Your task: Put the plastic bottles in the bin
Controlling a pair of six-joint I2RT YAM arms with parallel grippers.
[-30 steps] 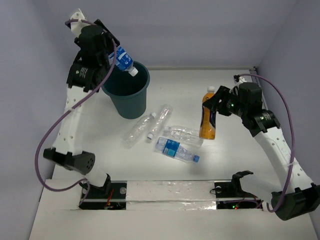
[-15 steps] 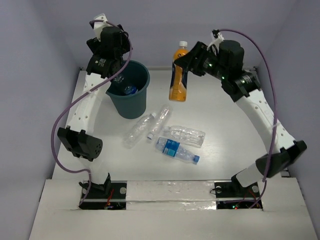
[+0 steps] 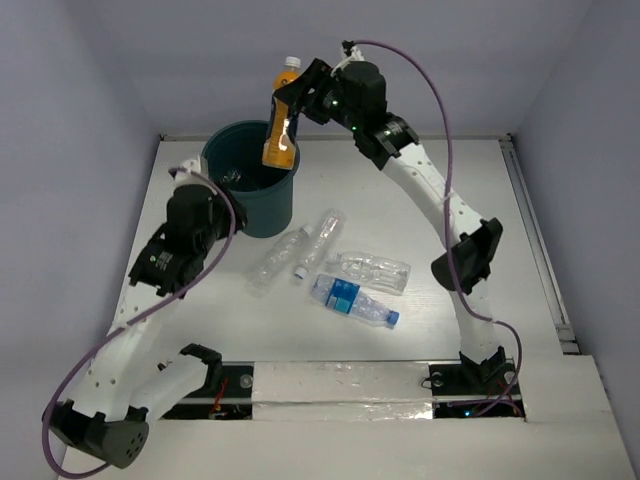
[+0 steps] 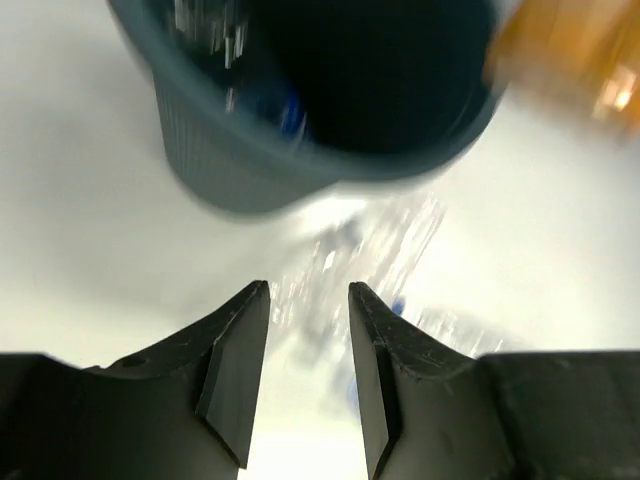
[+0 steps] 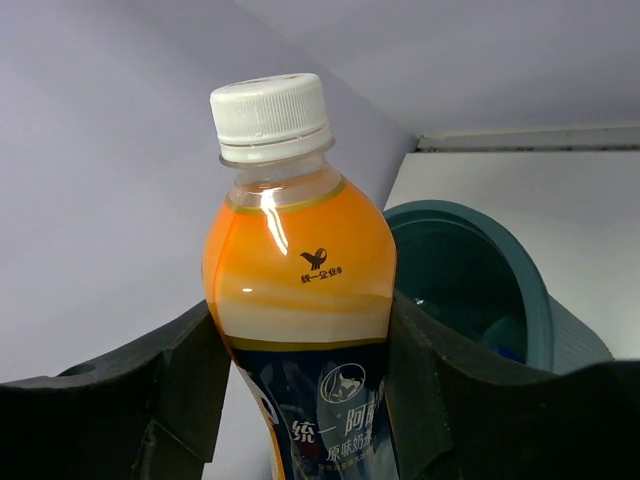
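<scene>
My right gripper (image 3: 293, 105) is shut on the orange bottle (image 3: 277, 145) with a dark label. It holds the bottle upright above the far right rim of the dark teal bin (image 3: 215, 152). In the right wrist view the bottle (image 5: 300, 260) fills the jaws and the bin (image 5: 530, 290) is behind it, with something blue (image 5: 505, 340) inside. My left gripper (image 3: 222, 200) is open and empty by the bin's near left side. Its blurred view shows the bin (image 4: 250, 170) ahead. Three clear bottles (image 3: 275, 262) (image 3: 320, 238) (image 3: 372, 268) and a blue-labelled one (image 3: 350, 300) lie on the table.
The white table (image 3: 470, 190) is closed in by grey walls at the back and sides. A taped strip (image 3: 340, 380) runs along the near edge by the arm bases. The right arm arches over the table from its base to the bin.
My right arm carried the orange bottle from the table's right side up and left to above the bin. My left gripper dropped a blue-labelled bottle into the bin and drew back toward me.
</scene>
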